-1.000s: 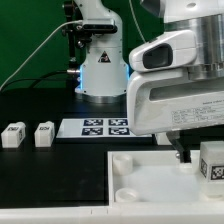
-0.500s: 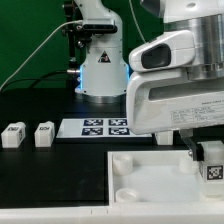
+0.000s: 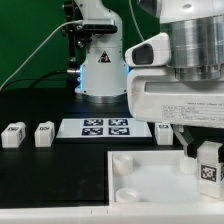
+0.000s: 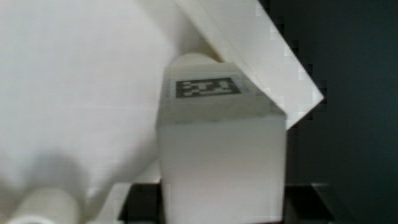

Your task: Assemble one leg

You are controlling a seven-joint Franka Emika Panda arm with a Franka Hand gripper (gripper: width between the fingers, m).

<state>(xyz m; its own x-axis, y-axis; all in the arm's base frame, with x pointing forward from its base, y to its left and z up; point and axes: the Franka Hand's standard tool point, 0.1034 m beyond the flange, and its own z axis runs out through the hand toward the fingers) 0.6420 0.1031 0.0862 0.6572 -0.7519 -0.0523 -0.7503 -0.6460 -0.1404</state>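
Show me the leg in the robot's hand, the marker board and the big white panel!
the leg (image 3: 208, 165): exterior view, on its tagged front face.
the marker board (image 3: 101, 127): exterior view, near its middle.
the big white panel (image 3: 160, 186): exterior view, on bare top beside a round socket.

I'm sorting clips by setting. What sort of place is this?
Probably a robotics lab bench: a black table, the marker board, tagged legs, and a robot arm's base with cables behind.

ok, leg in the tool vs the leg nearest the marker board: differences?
The held leg stands upright over the white panel, pinched by the tool; the other leg, by the marker board, sits free on the black table. The held leg shows tall, the other leg squat. Both are white blocks with square tags.
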